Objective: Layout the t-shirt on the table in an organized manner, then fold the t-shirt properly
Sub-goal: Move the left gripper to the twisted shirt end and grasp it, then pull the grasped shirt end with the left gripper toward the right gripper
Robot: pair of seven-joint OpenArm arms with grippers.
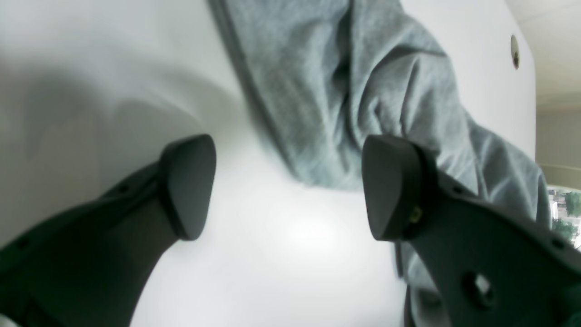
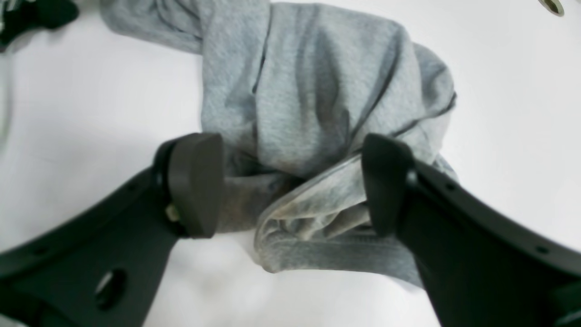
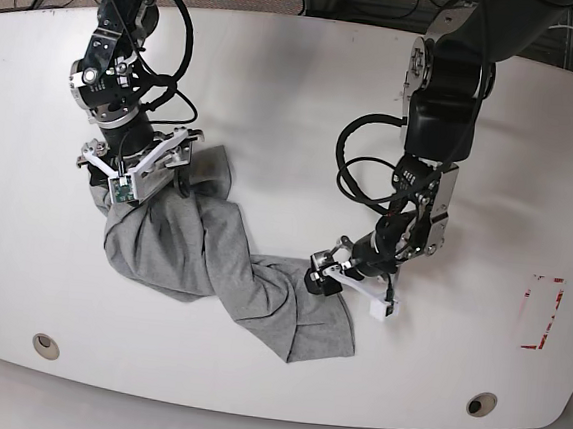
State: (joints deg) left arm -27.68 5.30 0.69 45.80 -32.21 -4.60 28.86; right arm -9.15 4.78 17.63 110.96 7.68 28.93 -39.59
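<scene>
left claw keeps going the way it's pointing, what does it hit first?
Likely the table: bare white top fills the gap between the open left claw. The shirt edge lies just beyond, closer to one finger, so it may brush that. Depth is unclear.

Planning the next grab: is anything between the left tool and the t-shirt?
Nothing visible. The left tool hangs open over bare table, with the bunched t-shirt right at its fingers and no other object between.
</scene>
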